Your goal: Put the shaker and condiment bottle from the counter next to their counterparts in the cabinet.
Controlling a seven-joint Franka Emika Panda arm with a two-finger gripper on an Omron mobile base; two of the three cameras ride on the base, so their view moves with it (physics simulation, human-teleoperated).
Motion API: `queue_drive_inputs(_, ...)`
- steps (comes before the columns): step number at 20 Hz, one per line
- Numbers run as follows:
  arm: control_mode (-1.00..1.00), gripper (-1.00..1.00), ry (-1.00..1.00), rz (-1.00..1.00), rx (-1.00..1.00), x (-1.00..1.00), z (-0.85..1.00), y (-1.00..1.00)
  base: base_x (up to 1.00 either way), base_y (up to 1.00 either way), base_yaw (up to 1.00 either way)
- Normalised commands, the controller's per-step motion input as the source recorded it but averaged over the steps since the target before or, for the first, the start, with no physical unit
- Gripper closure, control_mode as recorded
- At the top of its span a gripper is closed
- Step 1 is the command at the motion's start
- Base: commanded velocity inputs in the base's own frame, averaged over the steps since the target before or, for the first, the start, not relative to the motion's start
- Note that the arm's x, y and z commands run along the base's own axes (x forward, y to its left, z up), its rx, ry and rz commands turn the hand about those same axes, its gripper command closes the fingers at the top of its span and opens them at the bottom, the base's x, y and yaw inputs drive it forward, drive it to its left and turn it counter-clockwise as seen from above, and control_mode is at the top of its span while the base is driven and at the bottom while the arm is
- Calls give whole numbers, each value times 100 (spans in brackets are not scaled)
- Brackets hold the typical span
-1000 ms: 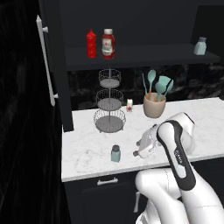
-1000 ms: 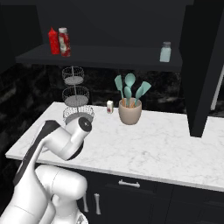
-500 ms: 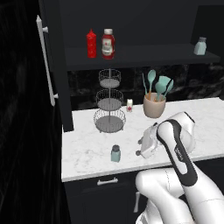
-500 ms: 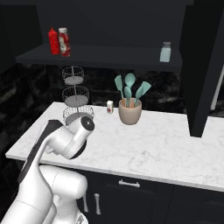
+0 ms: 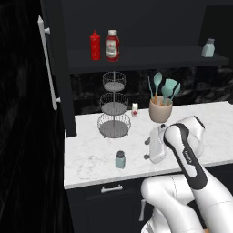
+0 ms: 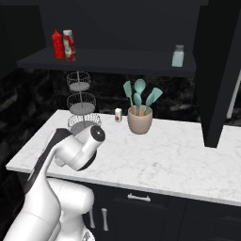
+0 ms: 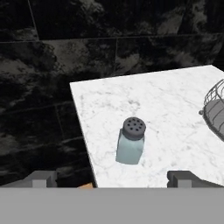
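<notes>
I had the gripper (image 7: 111,178) spread wide, nothing between its fingers, and it hung just above the counter (image 5: 86,154) near the front edge. Straight ahead of it, close but not yet between the fingers, stood the shaker (image 7: 130,141), upright, its perforated dark cap toward the camera. Over the last second the hand had edged away from the shaker and the jaws had stayed fully apart, so I judged the approach still being lined up and the pinch not yet made. Off to one side of the gripper was the rim of the wire tiered stand (image 7: 213,113). Higher and well away, on the cabinet (image 5: 136,61) shelf, the condiment bottle (image 5: 112,45) already stood beside the slim red squeeze bottle (image 5: 95,45); the other shaker (image 5: 208,48) waited at the shelf's far end.
</notes>
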Motion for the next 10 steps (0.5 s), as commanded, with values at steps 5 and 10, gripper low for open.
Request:
queue_drive_inputs(5,-100,-100,-15,0,0,0,-79,27,0,0,0)
queue_drive_inputs(10,-100,-100,-8,0,0,0,-79,37,0,0,0)
